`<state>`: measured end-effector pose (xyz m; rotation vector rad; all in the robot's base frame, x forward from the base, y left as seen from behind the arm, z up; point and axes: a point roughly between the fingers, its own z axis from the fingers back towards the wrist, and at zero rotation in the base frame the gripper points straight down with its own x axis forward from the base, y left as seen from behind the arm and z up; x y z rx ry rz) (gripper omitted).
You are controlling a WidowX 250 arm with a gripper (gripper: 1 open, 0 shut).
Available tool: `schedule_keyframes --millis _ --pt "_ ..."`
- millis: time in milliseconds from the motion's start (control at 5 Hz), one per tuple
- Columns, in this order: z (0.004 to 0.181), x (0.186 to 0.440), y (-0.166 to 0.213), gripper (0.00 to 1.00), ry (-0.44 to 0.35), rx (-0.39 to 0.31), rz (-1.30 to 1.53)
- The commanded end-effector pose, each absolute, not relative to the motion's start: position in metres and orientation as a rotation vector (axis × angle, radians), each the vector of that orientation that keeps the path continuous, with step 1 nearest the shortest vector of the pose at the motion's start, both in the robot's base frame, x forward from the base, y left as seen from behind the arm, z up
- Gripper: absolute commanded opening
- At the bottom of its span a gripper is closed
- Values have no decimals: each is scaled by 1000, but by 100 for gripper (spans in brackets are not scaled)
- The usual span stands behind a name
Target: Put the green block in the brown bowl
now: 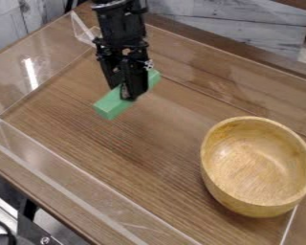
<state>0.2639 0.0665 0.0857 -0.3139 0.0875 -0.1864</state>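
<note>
The green block (114, 106) is a short bright green bar held tilted above the wooden table, its middle hidden between the black fingers. My gripper (127, 88) comes down from the top of the view and is shut on the block's middle. The brown bowl (259, 165) is a round, thick-walled tan wooden bowl standing upright and empty at the lower right, well apart from the block and to its right.
The table (156, 163) is dark wood grain under a glossy clear cover. A low transparent wall (66, 177) runs along the near left edge. A pale marbled surface (264, 24) lies beyond the far edge.
</note>
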Motion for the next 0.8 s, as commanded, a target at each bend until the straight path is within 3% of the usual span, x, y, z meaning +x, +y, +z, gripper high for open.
schedule_keyframes --millis 0,600 --pt "97 277 75 0 11 -278 -186" --pt "89 288 81 0 -38 -258 -188"
